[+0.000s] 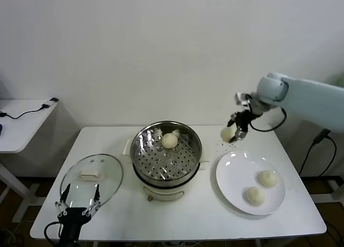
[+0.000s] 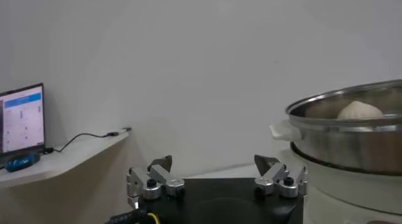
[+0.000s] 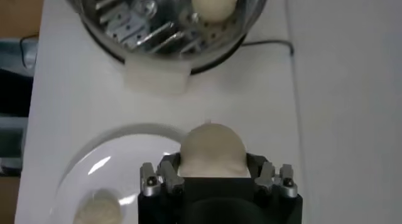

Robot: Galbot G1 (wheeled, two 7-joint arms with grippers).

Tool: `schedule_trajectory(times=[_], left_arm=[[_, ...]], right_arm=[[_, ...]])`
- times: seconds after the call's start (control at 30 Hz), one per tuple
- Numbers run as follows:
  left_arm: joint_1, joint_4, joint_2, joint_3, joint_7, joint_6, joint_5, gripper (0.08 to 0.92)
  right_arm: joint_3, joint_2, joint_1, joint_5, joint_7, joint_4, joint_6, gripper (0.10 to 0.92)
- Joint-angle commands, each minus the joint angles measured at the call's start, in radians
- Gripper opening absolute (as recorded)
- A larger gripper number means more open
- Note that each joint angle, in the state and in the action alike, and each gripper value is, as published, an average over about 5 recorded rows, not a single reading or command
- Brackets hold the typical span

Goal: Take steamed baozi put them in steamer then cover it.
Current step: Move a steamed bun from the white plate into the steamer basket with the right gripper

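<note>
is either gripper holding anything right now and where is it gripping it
The right gripper holds one baozi by its sides, above the table beside the plate. The left gripper is open and empty.

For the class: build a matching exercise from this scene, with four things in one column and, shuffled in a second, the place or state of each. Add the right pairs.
Things
1. glass lid
2. right gripper
3. left gripper
4. plate

Places or states
A. shut on a baozi, raised above the table
B. holds two baozi
C. flat on the table, left of the steamer
D. open, by the table's near edge

Pairs: 1-C, 2-A, 3-D, 4-B
</note>
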Motion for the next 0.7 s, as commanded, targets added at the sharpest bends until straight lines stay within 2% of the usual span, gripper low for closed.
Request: schedule_trajectory(times=[0.03, 0.33, 0.7], left_arm=[[-0.003, 0.007, 0.004, 0.001, 0.003, -0.012, 0.013, 0.823], [0.004, 0.001, 0.014, -0.003, 0.002, -0.002, 0.02, 0.823], [0.012, -0.001, 0.011, -0.003, 0.002, 0.0, 0.018, 0.823]], right_arm=[[-0.084, 0.192, 0.17, 0.204, 0.016, -0.008, -0.017, 0.696], [0.024, 0.428, -0.015, 0.207, 0.085, -0.07, -0.078, 0.696], [0.035, 0.539, -0.169, 0.188, 0.135, -0.098, -0.113, 0.696]])
